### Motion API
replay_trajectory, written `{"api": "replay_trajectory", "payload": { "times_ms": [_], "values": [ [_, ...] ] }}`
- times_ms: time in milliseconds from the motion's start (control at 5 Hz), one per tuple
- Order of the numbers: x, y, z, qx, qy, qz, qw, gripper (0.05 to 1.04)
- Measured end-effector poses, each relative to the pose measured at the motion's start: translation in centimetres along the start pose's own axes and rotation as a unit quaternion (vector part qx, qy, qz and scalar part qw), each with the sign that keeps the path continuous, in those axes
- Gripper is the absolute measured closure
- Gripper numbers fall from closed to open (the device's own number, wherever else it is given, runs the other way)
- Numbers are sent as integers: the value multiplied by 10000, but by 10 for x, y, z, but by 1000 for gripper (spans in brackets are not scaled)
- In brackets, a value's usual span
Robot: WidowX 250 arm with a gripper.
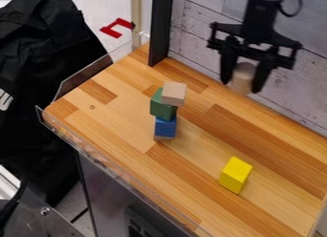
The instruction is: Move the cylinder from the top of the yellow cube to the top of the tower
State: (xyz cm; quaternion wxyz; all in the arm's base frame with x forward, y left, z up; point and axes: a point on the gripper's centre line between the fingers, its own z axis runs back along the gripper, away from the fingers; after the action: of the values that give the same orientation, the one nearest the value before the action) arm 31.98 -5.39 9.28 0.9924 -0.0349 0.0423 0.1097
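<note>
The black gripper (243, 80) was over the tabletop's (121, 116) far edge, in front of the plank wall (294, 88), its fingers parted only by the width of the pale cylinder (243, 77) pinched upright between them. The tower rose nearer the tabletop's left corner: a pale base piece (163, 138), a blue block (166, 128), a green block (161, 107) and, on top, a pale wooden block (174, 93) that sat askew and seemed to overhang to the right. The yellow block (235, 175) lay well apart, towards the right-hand end. That crooked stack looked the chief danger; a cylinder pressed down hard or off centre could tip the top block. Let go too high or at a tilt, it might roll off, and a fingertip could clip the green block while coming in.
</note>
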Motion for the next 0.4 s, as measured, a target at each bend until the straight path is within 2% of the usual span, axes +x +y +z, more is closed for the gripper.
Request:
{"api": "replay_trajectory", "payload": {
  "times_ms": [200,400],
  "values": [
    [-1,18,-2,51,154,205,9997,529],
    [-5,26,14,85,51,287,9995,529]
  ]
}}
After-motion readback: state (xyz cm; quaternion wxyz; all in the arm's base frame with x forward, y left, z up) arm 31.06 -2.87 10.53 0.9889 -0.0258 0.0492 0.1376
